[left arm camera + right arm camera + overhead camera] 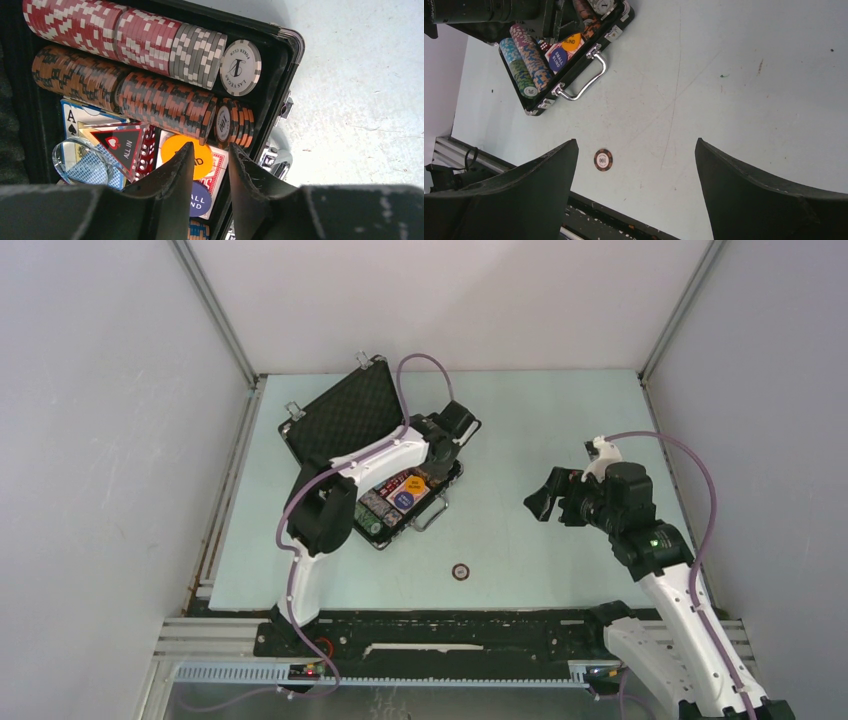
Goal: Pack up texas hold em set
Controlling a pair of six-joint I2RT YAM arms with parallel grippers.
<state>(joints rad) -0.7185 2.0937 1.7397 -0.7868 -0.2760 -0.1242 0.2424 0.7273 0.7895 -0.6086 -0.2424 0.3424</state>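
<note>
Gathering loose pieces into the briefcase (340,420) seems the step in hand: it lies open at the desk's (560,410) left rear, with the left end effector (210,150) over its chip rows (150,45), jaws partly apart and gripping nothing. One stray chip (603,159) lies on the desk near the front edge. The right end effector (636,142), spread wide and empty, hovers above the desk and likely must descend onto that chip. The left wrist view alone shows the triangular marker (120,145); the overhead view shows the raised foam lid

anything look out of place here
Yes: one orange-and-dark chip lies alone on the table, in front of the open case and apart from it. The other chips sit in rows inside the case.
</note>
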